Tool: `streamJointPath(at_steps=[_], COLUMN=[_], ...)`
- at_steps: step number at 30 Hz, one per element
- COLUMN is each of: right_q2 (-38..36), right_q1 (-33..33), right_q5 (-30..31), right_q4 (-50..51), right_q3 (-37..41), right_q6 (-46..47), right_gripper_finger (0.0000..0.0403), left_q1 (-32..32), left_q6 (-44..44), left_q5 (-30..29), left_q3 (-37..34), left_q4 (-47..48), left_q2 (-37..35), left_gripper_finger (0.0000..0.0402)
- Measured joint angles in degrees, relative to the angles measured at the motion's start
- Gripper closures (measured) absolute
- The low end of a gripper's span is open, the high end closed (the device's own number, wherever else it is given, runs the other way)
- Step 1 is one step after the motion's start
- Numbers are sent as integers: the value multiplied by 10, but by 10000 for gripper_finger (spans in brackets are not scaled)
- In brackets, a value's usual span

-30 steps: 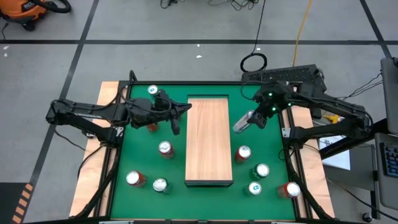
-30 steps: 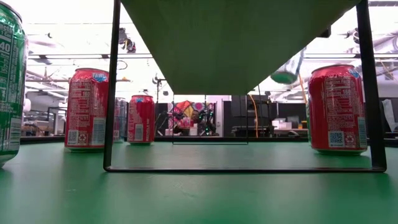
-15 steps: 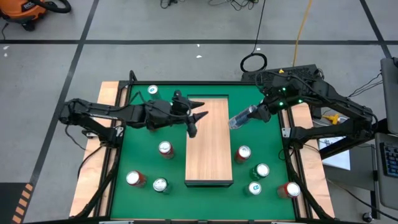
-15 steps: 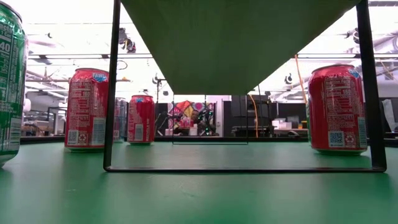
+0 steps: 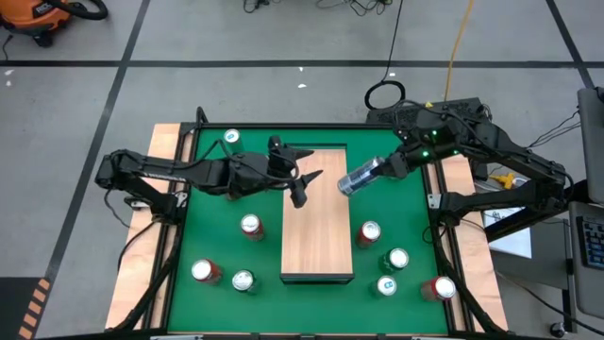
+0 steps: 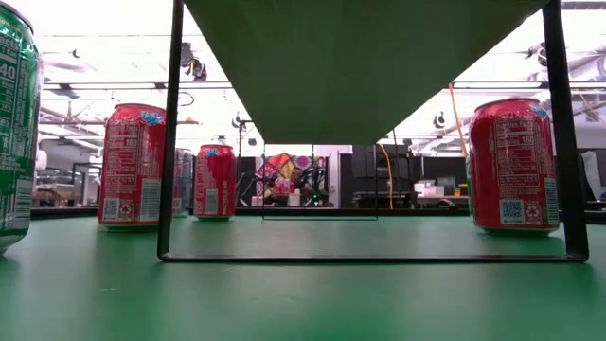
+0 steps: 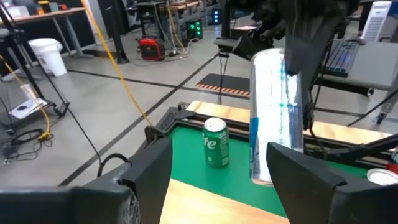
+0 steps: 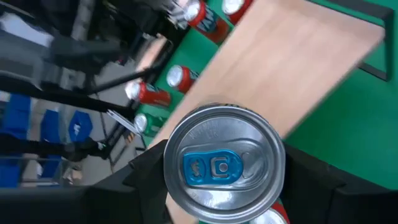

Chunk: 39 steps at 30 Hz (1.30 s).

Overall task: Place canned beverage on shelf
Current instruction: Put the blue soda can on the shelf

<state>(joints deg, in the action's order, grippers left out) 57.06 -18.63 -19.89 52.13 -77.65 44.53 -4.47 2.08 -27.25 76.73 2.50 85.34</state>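
Since earlier, the right end effector [image 5: 370, 172], clamped on the silver-and-blue aluminium can [image 5: 356, 178], reached the pale wooden shelf [image 5: 317, 227] at centre frame; the left end effector [image 5: 307, 186] gapes empty. Tilted release risks rolling off.

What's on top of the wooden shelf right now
No can stands on the shelf; its wooden top shows bare. The open left gripper hovers over its far end, and the right gripper holds a silver can above its right edge.

shelf [image 5: 317, 215]: pale wood, visible grain, matt
silver can [image 8: 222, 163]: shiny metal, smooth lid
table [image 6: 303, 294]: green, matt
red can [image 6: 509, 164]: glossy metal
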Motion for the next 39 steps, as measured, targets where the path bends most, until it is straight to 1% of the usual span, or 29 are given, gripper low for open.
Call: streamJointPath(at_steps=[3, 7, 10, 13, 16, 19, 22, 26, 39], right_q2=[0, 0, 0, 2, 5, 10, 16, 24, 44], right_q1=[0, 0, 0, 0, 0, 0, 0, 0, 0], right_q5=[-11, -14, -14, -14, -14, -13, -12, -11, -12], right_q4=[-23, -48, -62, -76, -82, -90, -95, -110, -147], right_q3=[0, 0, 0, 0, 0, 0, 0, 0, 0], right_q6=[18, 36, 45, 48, 57, 58, 60, 59, 58], right_gripper_finger=[172, 173, 172, 172, 173, 172, 172, 172, 170], left_q1=[0, 0, 0, 0, 0, 0, 0, 0, 0], left_q6=[-15, -50, -60, -61, -57, -54, -29, -9, -9], left_q5=[-5, -30, -31, -32, -27, 0, 32, 61, 65], left_q3=[0, 0, 0, 0, 0, 0, 0, 0, -1], left_q4=[-1, 0, 0, -1, -8, -4, -5, -11, -16], left_q2=[0, 0, 0, 0, 5, 10, 16, 25, 55], left_gripper_finger=[140, 140, 130, 103, 66, 34, 15, 11, 11])
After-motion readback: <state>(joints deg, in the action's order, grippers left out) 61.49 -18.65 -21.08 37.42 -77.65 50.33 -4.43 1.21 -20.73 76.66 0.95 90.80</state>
